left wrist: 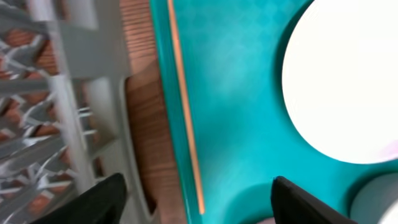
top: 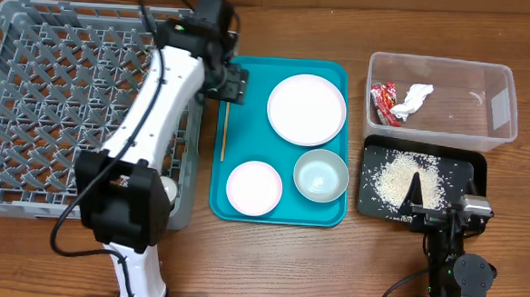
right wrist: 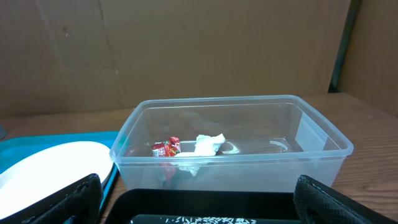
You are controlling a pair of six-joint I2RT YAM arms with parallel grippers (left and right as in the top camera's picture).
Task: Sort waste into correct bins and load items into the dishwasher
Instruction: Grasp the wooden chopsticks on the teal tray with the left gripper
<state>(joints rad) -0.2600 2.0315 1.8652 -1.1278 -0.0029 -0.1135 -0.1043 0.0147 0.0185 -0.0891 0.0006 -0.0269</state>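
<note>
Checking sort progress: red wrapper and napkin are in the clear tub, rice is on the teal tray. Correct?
One error. The rice lies in the black tray, not on the teal tray; the overhead view shows it. The red wrapper and napkin are in the clear tub, as you said.

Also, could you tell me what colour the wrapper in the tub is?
The wrapper is red; the overhead view shows it best.

Red wrapper (top: 383, 103) and napkin (top: 415, 99) lie in clear tub (top: 499, 99).

No legible text, labels or numbers anywhere
</note>
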